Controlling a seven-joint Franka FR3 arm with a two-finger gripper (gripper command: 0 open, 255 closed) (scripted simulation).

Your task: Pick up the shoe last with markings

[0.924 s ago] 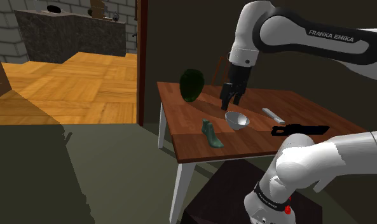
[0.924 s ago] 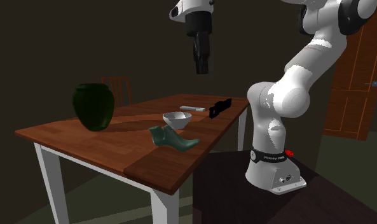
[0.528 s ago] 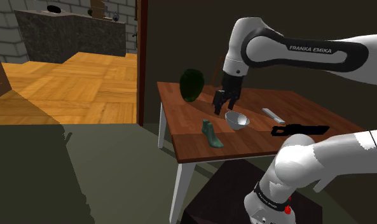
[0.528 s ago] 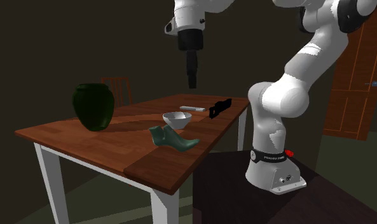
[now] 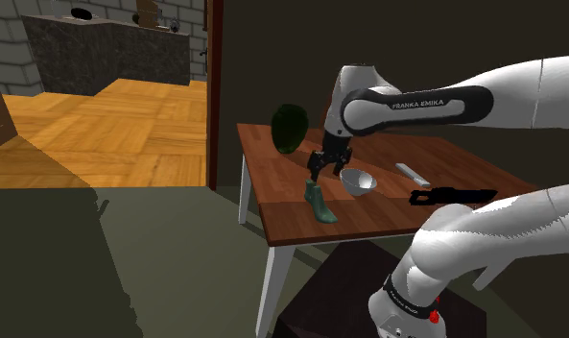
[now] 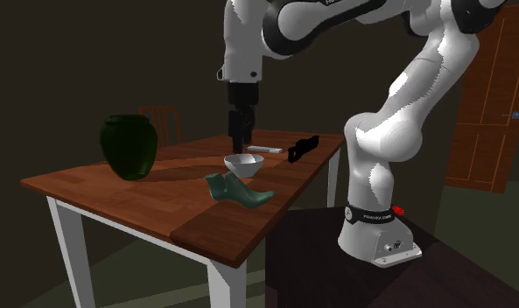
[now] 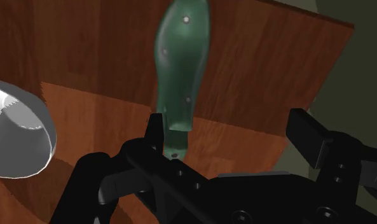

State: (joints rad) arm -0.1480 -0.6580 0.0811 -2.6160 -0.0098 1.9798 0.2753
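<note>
Wrist view, approach step: black two-finger gripper [image 7: 230, 127] spread wide above the green foot-shaped shoe last [image 7: 180, 57] dotted with pale marks, gripping nothing.
Resting on the brown wooden table [image 5: 445, 163] near its front edge, just beside the shiny grey metal bowl [image 5: 357, 180], at about seven o'clock from it in the shoulder view. Sitting by one finger rather than between both; contact not discernible. Probably calls next for a sideways shift to centre the last, then a descent and a squeeze across its narrow width.

Obstacles: bowl [image 5: 357, 181] just beside shoe last [image 5: 320, 202], vase [image 5: 289, 128] well apart.
</note>
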